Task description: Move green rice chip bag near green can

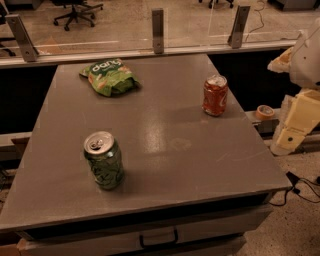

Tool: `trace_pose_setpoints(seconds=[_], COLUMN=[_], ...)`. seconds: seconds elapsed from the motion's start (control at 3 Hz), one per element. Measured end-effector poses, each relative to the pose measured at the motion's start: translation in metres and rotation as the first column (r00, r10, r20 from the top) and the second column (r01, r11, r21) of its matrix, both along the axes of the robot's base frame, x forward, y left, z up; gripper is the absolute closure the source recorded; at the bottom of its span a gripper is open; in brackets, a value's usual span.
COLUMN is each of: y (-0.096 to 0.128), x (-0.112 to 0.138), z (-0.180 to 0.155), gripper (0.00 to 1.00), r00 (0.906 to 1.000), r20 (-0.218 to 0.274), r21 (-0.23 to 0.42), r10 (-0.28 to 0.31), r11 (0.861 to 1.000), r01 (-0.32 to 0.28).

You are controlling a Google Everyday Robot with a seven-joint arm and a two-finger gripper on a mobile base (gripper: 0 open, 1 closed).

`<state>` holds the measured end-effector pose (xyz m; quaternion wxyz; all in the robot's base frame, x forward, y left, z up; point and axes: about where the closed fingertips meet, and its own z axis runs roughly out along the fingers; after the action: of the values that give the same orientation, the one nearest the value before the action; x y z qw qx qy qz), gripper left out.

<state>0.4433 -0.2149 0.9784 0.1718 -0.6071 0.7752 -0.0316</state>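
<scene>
A big grey table (165,145) is seen in a room with a speckled floor. A low glass wall (200,25) with metal posts is set along the far edge of the table. An office chair (75,10) is seen behind the glass. A drawer with a dark handle (158,239) is fitted under the near edge of the table.

The gripper (292,127) is found at the right side of the picture, off the table and just past its right edge. It is seen as a pale cream part, hung low under a bigger white part of the arm (305,55). It is fully open.

The green rice chip bag (109,76) is laid flat on the table, far to the left of the gripper and farther back, near the glass wall. The white word "dang" is turned up.

The green can (104,160) is stood upright, also far to the left of the gripper, but nearer to the front edge. The bag and this can are kept well apart, with bare table between them.

An orange-red can (215,95) is stood upright to the left of the gripper and a bit farther back. Of the three things on the table, it is the one nearest to the gripper.

A roll of tape (264,111) is laid on a low ledge close to the gripper. Black cables (300,185) are spread on the floor below the gripper.
</scene>
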Motion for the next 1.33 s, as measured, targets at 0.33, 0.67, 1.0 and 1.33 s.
trace_pose_setpoints(seconds=[0.33,0.67,1.0,1.33], y=[0.049,0.105,0.186,0.186], x=[0.069,0.129,0.173,0.173], z=[-0.017,-0.028,-0.025,-0.025], gripper=[0.00,0.00,0.00,0.00], r00=[0.9910,0.9709,0.9458,0.9457], r20=[0.058,0.122,0.197,0.198], r21=[0.084,0.145,0.202,0.202], r10=[0.120,0.206,0.258,0.258], r11=[0.989,0.964,0.933,0.933], r01=[-0.125,-0.223,-0.297,-0.297])
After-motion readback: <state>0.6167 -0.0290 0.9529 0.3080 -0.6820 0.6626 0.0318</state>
